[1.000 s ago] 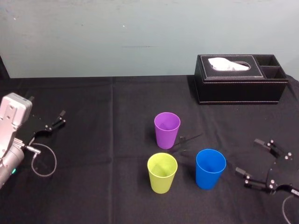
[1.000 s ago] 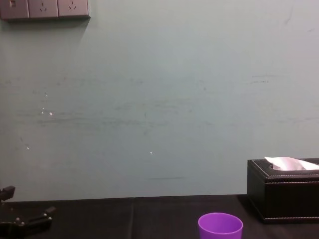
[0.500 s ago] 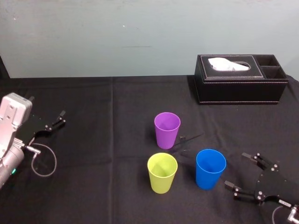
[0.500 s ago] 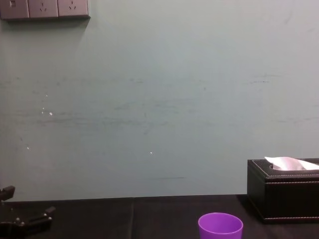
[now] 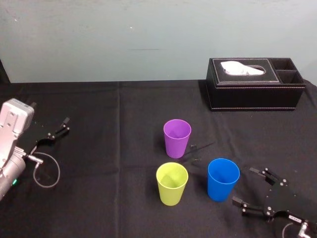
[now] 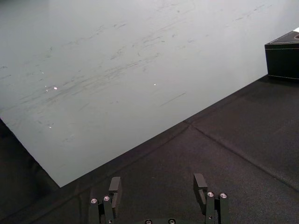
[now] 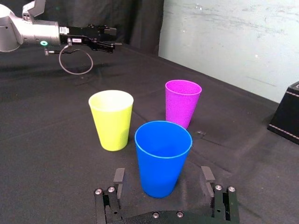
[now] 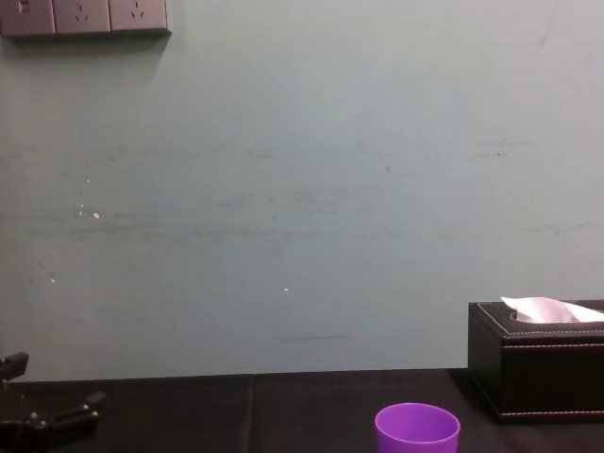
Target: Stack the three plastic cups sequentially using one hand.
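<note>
Three cups stand upright on the black tablecloth: a purple cup (image 5: 177,138) at the back, a yellow-green cup (image 5: 172,183) in front of it, and a blue cup (image 5: 223,179) to the right. My right gripper (image 5: 245,186) is open, low over the cloth just right of the blue cup. In the right wrist view the blue cup (image 7: 163,156) stands between the spread fingers of the right gripper (image 7: 163,179), with a gap on each side. The yellow-green cup (image 7: 111,119) and the purple cup (image 7: 182,101) lie beyond it. My left gripper (image 5: 62,128) rests open at the far left.
A black tissue box (image 5: 255,83) with a white tissue stands at the back right by the wall. A looped cable (image 5: 47,171) hangs from the left arm. Bare black cloth lies between the cups and the left arm. The left gripper (image 6: 157,184) faces the wall.
My right gripper has moved down toward the cloth and a little left, closing in on the blue cup. It has stayed open. The cups and the left arm have not moved.
</note>
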Tool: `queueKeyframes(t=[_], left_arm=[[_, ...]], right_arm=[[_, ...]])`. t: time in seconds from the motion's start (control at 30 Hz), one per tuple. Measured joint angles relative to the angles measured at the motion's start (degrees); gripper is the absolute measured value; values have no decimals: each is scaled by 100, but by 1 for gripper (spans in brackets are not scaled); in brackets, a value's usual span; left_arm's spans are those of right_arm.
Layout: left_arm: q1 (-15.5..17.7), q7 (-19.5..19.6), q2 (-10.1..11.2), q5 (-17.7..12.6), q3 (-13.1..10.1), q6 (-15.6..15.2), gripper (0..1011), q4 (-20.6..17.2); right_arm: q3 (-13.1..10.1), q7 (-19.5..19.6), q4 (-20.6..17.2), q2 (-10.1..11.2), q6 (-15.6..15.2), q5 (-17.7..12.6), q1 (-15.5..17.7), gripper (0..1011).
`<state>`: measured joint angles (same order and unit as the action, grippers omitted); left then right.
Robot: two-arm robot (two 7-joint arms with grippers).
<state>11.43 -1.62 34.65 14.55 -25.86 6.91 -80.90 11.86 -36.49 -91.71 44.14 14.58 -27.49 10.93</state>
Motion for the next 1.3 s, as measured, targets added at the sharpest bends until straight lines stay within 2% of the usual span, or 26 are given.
queueKeyframes(t=[0.6, 1.3], left_arm=[[0, 0, 0, 0, 0, 0, 1010, 0], [0, 0, 0, 0, 0, 0, 1010, 0]], right_arm=[[205, -81, 343, -384, -288, 105, -399, 1004], [490, -85, 518, -673, -495, 126, -867, 1004]])
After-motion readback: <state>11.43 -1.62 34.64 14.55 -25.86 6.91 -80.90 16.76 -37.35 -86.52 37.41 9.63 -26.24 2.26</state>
